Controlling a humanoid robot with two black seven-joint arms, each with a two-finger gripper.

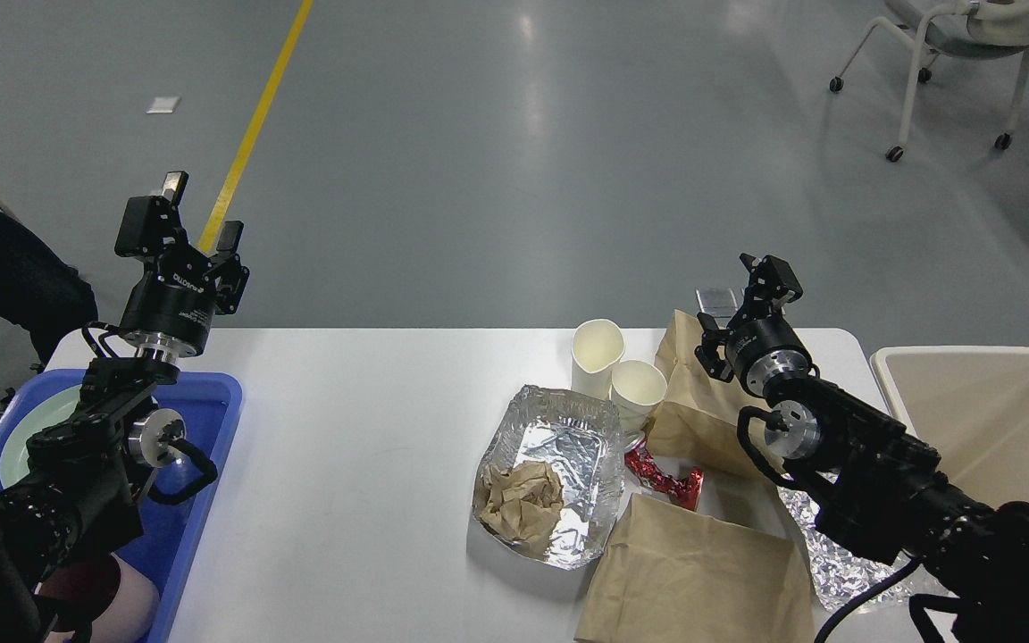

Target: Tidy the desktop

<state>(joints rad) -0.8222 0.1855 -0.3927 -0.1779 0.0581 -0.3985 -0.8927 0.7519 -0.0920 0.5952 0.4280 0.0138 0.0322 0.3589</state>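
Clearing litter looks like the step in hand, though neither hand holds anything yet. The left hand [182, 234], upper left of the frame, hangs above the blue tray [215, 397] with its fingers spread apart and empty. The right hand [760, 279], right of centre, is raised over the far brown paper bag [689, 406]; it is seen nearly end-on, so I cannot tell how far it is open, and nothing seems gripped. The desk [363, 429] is white, matte, round-cornered, filling the lower middle of the frame, bare just right of the blue tray. Its right half carries a foil tray [568, 446] with crumpled brown paper [519, 500] inside, two paper cups [617, 371], a red wrapper [662, 478] and a nearer paper bag [702, 572]. Probably the next move calls for the right hand to drop onto one piece and carry it to the beige bin [979, 402] at the right edge.
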